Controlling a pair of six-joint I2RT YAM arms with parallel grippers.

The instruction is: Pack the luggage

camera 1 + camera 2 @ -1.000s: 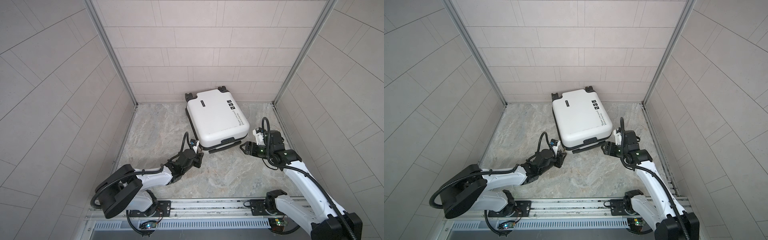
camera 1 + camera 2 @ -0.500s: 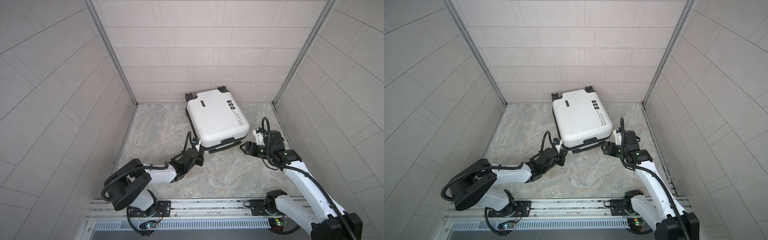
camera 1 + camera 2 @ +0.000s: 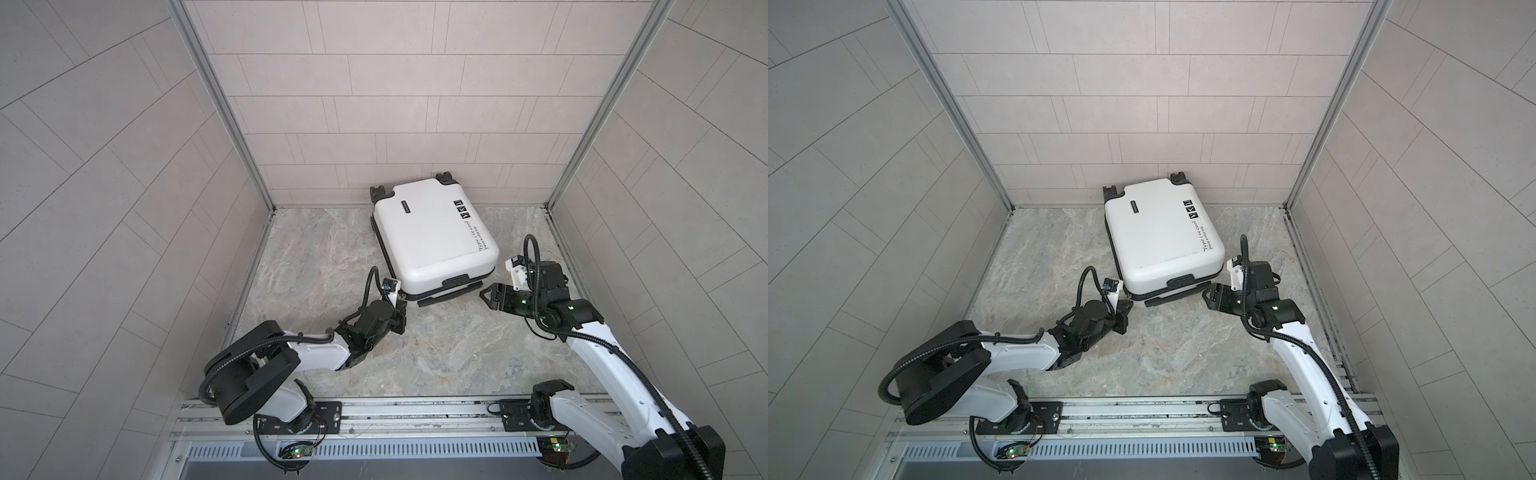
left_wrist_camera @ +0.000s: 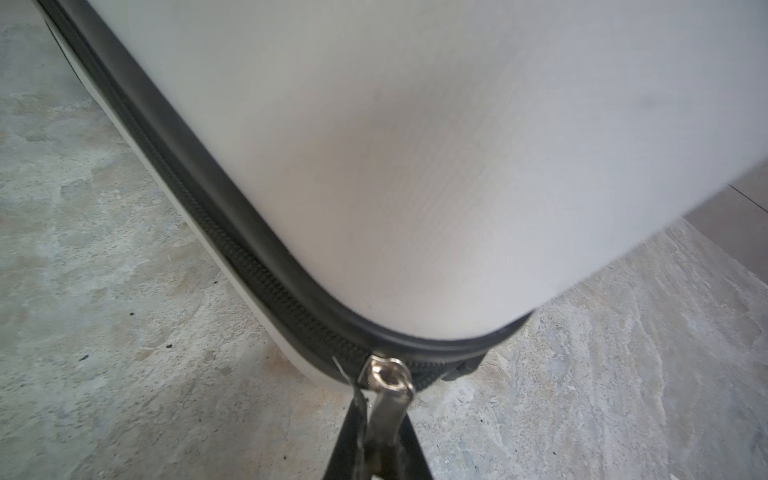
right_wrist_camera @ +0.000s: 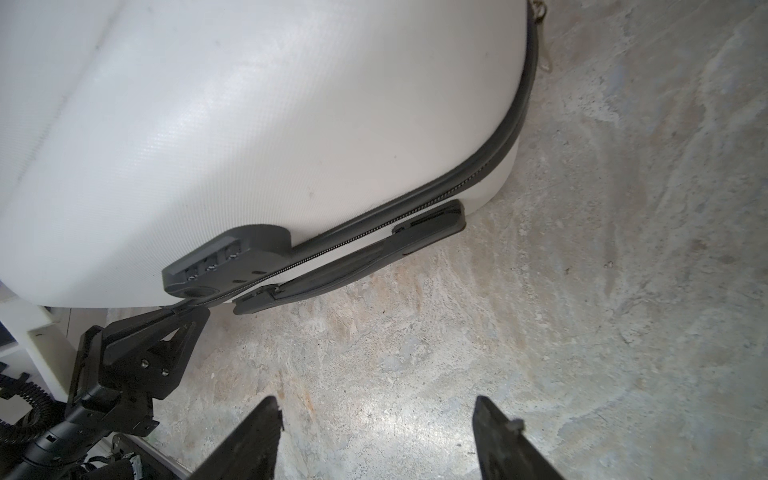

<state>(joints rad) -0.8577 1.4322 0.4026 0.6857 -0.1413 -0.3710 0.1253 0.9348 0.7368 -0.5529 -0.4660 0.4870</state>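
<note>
Left tool (image 4: pixel 377 440) pinching one zipper pull (image 4: pixel 390 401), right tool (image 5: pixel 375 405) wide apart, one luggage (image 3: pixel 432 237)

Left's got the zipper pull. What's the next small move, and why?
Probably ease the left gripper a little along the zipper track: it is shut on the zipper pull at the luggage's corner, and the right gripper hangs open, touching nothing.

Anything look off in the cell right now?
Nothing spilled or damaged. The luggage lies flat but skewed to the back wall. Left gripper is shut on the zipper pull at a near corner; right gripper is open, touching nothing.
</note>
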